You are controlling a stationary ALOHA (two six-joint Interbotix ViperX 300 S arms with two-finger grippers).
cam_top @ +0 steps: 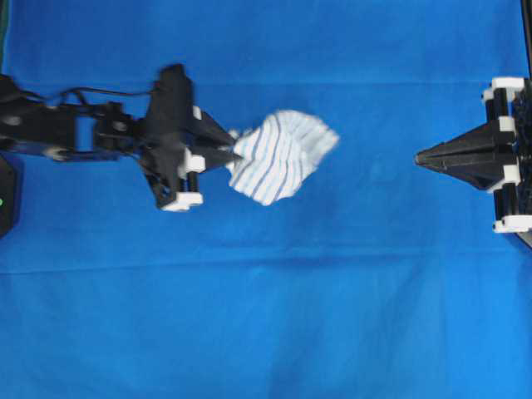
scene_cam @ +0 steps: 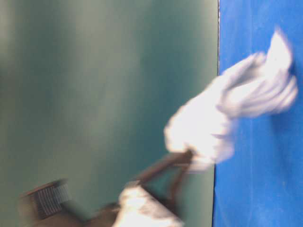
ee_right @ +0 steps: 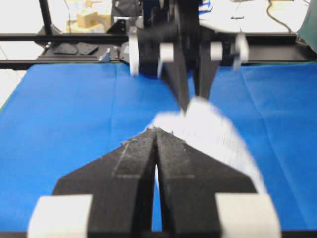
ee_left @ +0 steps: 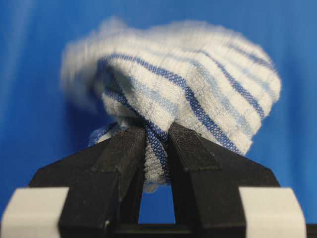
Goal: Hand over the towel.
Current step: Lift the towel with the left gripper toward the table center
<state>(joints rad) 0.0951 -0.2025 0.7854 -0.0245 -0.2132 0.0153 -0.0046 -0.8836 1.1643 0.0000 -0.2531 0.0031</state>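
Overhead view: the towel (cam_top: 281,156) hangs from the tips of the left gripper (cam_top: 226,153), which is clamped on one bunched corner. The rest of the cloth spreads away from the fingertips toward the middle of the scene, over the blue cloth (cam_top: 266,316) covering the work surface. Whether the towel touches that cloth cannot be told from above.

Left wrist view: the two black fingers (ee_left: 124,158) of the left gripper (ee_left: 157,148) are closed on a narrow gathered fold of the towel (ee_left: 198,94), with a little fabric poking through behind the pinch. Beyond the fingertips the cloth balloons into a rounded, crumpled mass wider than the gripper.

Appearance: white, soft, ribbed weave with thin stripes in mid blue, pale blue and a darker tone. The far edges are motion-blurred, and in the table-level view the towel (scene_cam: 227,118) is a pale smear.

Orientation: the long axis runs roughly in line with the left arm, from the pinched corner toward the right gripper (cam_top: 420,156). The free end points at that gripper but lies well apart from it.

Right gripper: at the right edge of the overhead view, jaws drawn together to a point and holding nothing. In its wrist view the right gripper (ee_right: 156,131) shows only a thin slit between the fingers, with the towel (ee_right: 218,139) beyond its tips.
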